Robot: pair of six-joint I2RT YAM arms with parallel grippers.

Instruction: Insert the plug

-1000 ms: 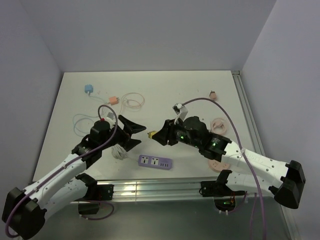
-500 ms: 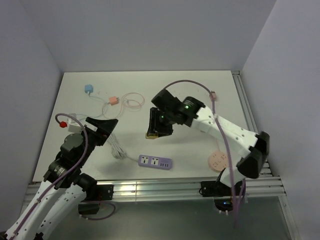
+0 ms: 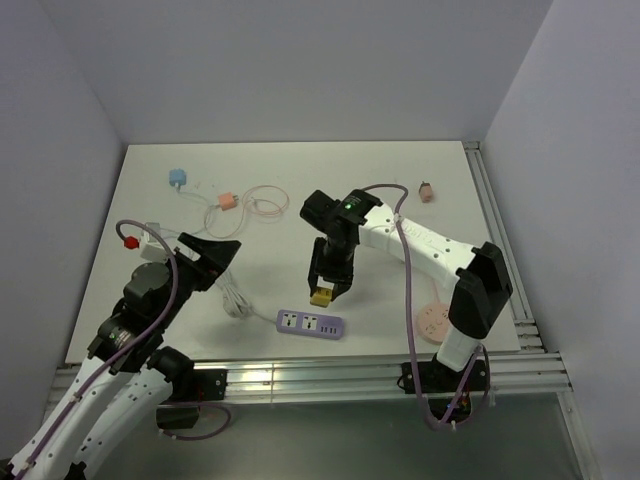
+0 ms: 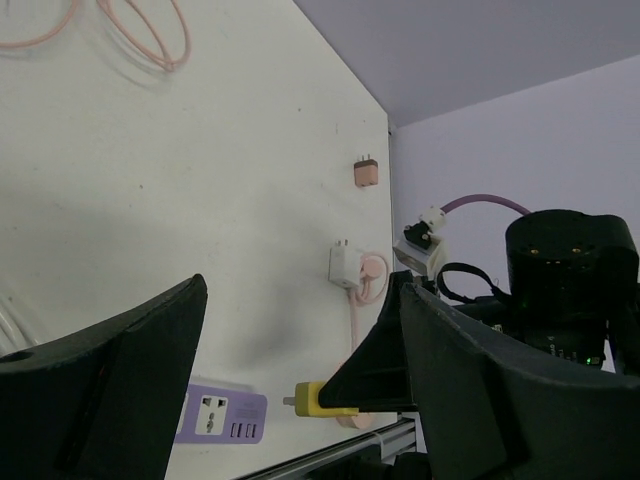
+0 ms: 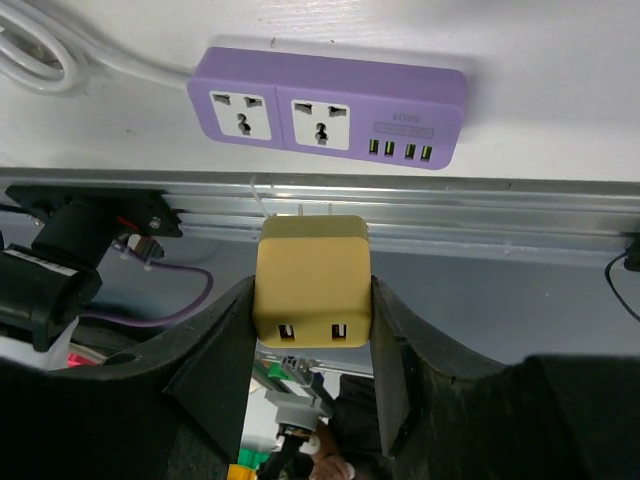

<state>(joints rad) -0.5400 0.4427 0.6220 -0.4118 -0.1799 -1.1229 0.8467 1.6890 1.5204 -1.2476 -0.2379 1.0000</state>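
The right tool is clamped on the yellow plug, with its prongs aimed at the strip by the near edge of the tabletop. Grasp and carry look done. Lining up with a socket and pushing in remain. The prongs seem short of the strip, though depth is unclear. The left tool gapes wide and empty.

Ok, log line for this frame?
phase: pre-insertion | right jaws: shut on yellow plug, prongs facing purple power strip, not touching | left jaws: open, empty
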